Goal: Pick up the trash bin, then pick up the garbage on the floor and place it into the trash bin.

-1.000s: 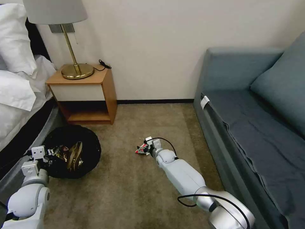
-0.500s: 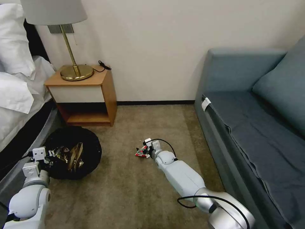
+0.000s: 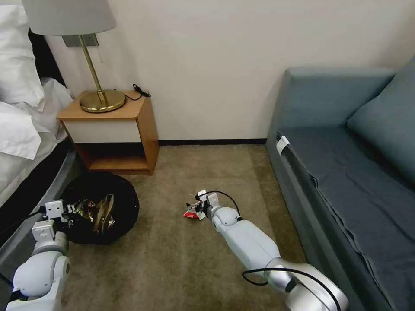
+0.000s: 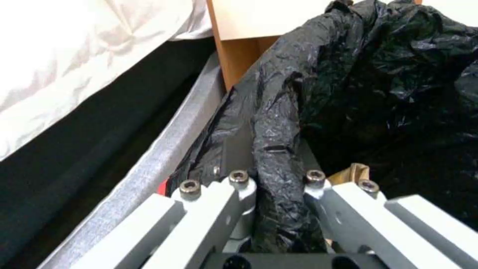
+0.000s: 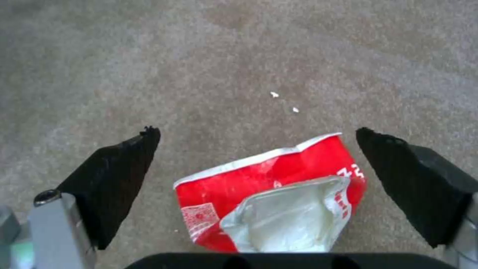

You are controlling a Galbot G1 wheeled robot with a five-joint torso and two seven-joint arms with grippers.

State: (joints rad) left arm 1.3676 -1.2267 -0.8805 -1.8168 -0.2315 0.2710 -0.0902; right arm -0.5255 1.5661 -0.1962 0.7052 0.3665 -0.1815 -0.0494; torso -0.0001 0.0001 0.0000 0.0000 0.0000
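The trash bin [image 3: 98,207], wrapped in its black bag and set beside the wooden nightstand [image 3: 113,129], is held at its rim by the left gripper [image 4: 273,194], whose fingers are clamped on a fold of the bag. The right gripper [image 5: 256,179] is lowered to the carpet farther from the nightstand, its fingers spread wide on either side of the red-and-white crumpled wrapper [image 5: 271,194], nothing yet gripped. The pick-up of this litter is judged to be in hand; a closing on the wrapper is called for next.

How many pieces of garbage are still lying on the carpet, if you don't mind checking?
1: a red-and-white wrapper on the carpet between the open right gripper's fingers. Other litter already lies in the bin; more may be hidden.
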